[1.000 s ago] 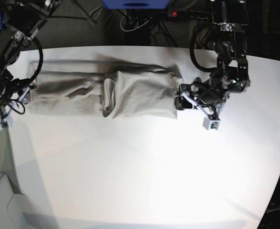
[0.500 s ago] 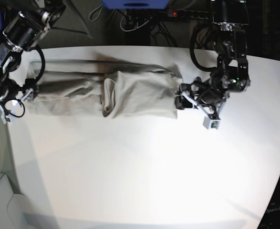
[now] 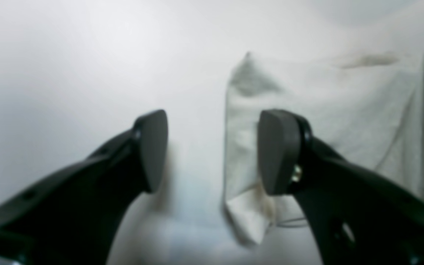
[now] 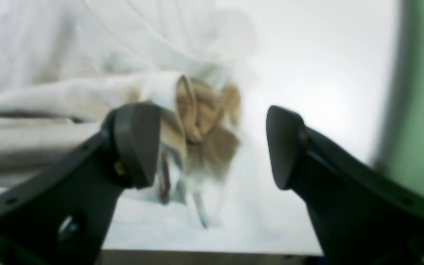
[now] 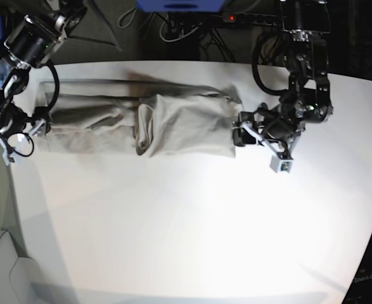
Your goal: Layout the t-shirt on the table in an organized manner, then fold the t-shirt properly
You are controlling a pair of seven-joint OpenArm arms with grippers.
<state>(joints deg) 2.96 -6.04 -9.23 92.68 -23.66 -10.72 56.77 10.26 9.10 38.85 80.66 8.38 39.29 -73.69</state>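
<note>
T-shirt (image 5: 141, 123) near table (image 5: 192, 234) far edge; front half bare.

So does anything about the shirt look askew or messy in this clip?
Yes. The t-shirt lies as a long band on the table, but its end near the right gripper is bunched into a crumpled wad rather than flat, and the corner by the left gripper curls over. Nothing looks torn or spilled.

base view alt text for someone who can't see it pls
A grey-beige t-shirt, folded into a long band, lies across the far part of a white table. The left tool sits at its right end, the right tool at its left end, both open.
</note>
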